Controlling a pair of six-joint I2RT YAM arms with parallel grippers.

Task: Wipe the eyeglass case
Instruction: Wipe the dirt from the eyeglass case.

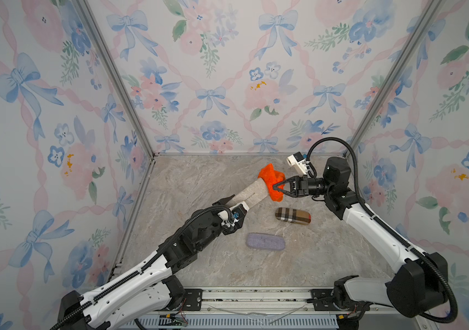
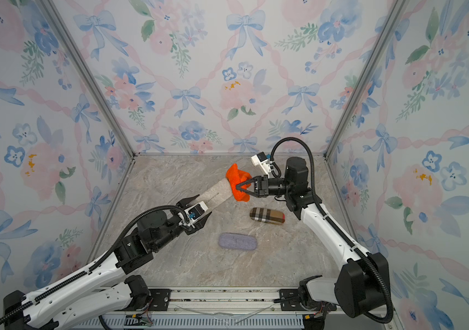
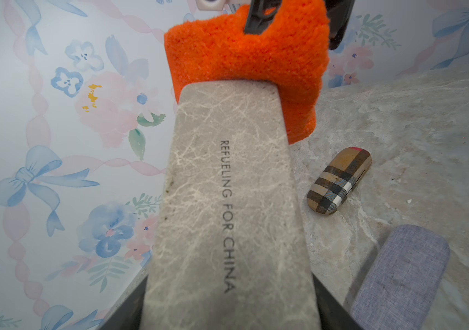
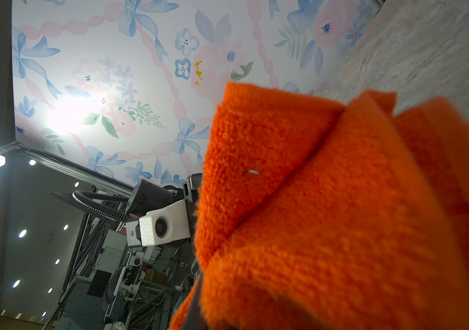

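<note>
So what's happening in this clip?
The left gripper holds a grey eyeglass case by one end, pointing it toward the right arm. The right gripper is pinched shut on an orange cloth that is draped over the case's far end, apparently mid-wipe. A plaid case and a lavender case lie on the table, apart from both grippers.

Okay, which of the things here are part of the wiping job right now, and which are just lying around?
In use:
- grey case, gripped by the left pincer
- orange cloth, pinched in the right pincer, wrapped over the grey case's far end

Lying about:
- plaid case, flat on the table
- lilac case, also on the table, untouched
</note>
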